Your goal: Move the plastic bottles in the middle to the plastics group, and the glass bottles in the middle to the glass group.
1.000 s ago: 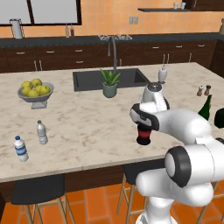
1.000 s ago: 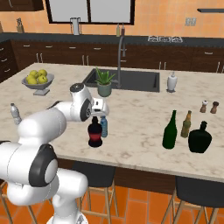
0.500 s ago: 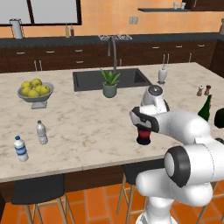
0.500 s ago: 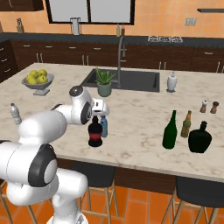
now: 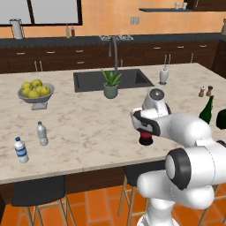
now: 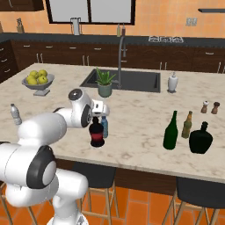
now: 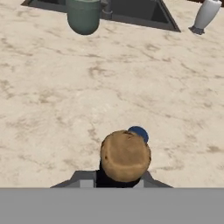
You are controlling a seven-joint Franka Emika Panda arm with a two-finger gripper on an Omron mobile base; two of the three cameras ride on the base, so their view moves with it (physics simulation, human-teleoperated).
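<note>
Kitchen island: a marbled tabletop [image 5: 88, 132] with a sink [image 5: 112, 79] and a potted plant [image 5: 110, 84] at its far side. My fingers [image 7: 124, 177] are pinched on the neck of the black red-labelled bottle [image 6: 96, 133], which stands upright mid-tabletop (its brown cork top sits directly between them in the hand view). The small blue bottle [image 6: 104, 126] stands just behind it, touching or nearly so. Two clear water bottles [image 5: 42, 133] stand near the left edge. Right side: green wine bottle [image 6: 170, 131], brown bottle [image 6: 187, 125], a squat dark bottle [image 6: 201, 138], two shakers [image 6: 210, 107]. Fruit bowl [image 5: 35, 93] far left.
</note>
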